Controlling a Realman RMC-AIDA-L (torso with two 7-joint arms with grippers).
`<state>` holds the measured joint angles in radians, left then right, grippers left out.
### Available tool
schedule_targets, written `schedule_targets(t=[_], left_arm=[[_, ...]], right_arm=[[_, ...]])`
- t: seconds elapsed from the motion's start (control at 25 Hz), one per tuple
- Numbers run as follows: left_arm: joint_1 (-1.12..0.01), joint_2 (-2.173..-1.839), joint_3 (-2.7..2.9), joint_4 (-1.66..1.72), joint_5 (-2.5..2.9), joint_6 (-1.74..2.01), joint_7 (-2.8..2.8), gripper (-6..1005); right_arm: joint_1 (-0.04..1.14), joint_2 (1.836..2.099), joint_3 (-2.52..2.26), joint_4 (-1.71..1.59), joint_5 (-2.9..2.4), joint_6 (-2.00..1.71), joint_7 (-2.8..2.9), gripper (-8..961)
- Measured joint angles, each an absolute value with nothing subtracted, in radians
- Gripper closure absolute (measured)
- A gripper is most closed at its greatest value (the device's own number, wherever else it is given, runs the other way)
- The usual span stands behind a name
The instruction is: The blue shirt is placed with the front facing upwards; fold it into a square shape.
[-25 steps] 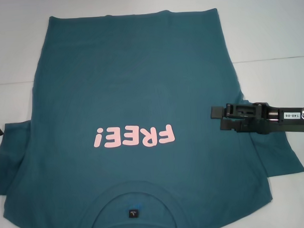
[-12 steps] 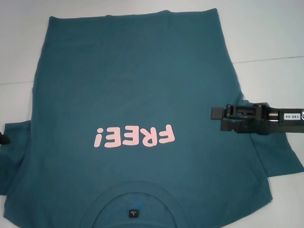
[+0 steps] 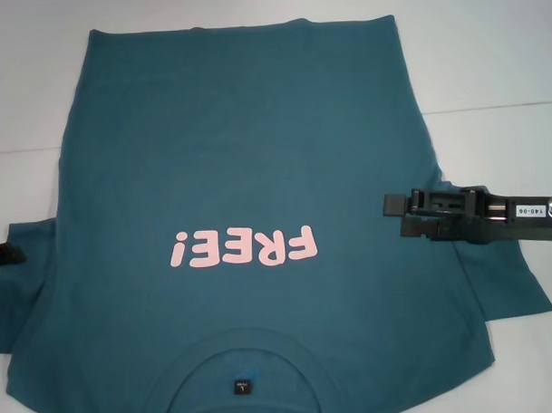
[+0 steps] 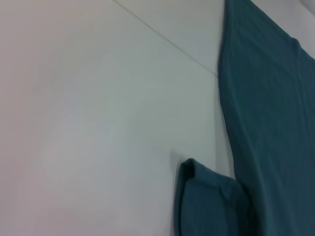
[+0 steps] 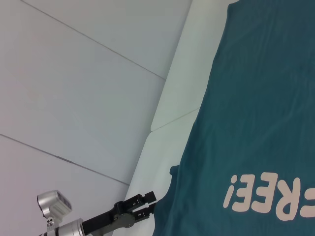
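Head view: right gripper (image 3: 391,216) level over blue shirt (image 3: 247,153), fingers wide open; left gripper (image 3: 6,255) unclear.

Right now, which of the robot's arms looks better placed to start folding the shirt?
Probably the left. The right hand hangs high over the blue shirt beside the right sleeve. The left hand is already low at the left sleeve's outer edge.

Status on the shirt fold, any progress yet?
Done: nothing folded. The blue shirt lies flat, front up, both sleeves spread out. In hand: the right gripper sits over the shirt's right armpit area; the left gripper is just reaching the left sleeve edge. Neither visibly holds cloth. Left: both sleeve folds and the lengthwise fold into a square.
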<state>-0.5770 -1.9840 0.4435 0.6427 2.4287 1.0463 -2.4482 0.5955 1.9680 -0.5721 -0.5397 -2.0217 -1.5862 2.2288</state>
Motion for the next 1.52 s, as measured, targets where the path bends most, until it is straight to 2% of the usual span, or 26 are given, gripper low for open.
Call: schedule_targets(t=[0.64, 0.92, 1.12, 1.32, 1.52], left_arm=[[-0.582, -1.985, 0.463, 0.627, 2.427, 1.068, -2.447, 193], [-0.608, -1.974, 0.46, 0.634, 2.426, 1.148, -2.452, 195], [-0.616, -1.972, 0.467, 0.634, 2.437, 1.139, -2.464, 373], [-0.616, -1.972, 0.471, 0.639, 2.465, 1.129, -2.481, 611], [-0.616, -1.974, 0.472, 0.645, 2.469, 1.128, -2.483, 801]], right_arm=[[0.591, 1.966, -0.571, -0.538, -2.019, -1.582, 2.229, 9], [0.585, 1.965, -0.563, -0.538, -2.018, -1.581, 2.231, 9], [0.58, 1.962, -0.54, -0.538, -2.017, -1.584, 2.232, 8], [0.578, 1.959, -0.532, -0.534, -2.017, -1.587, 2.232, 8], [0.578, 1.959, -0.532, -0.534, -2.017, -1.587, 2.232, 8]])
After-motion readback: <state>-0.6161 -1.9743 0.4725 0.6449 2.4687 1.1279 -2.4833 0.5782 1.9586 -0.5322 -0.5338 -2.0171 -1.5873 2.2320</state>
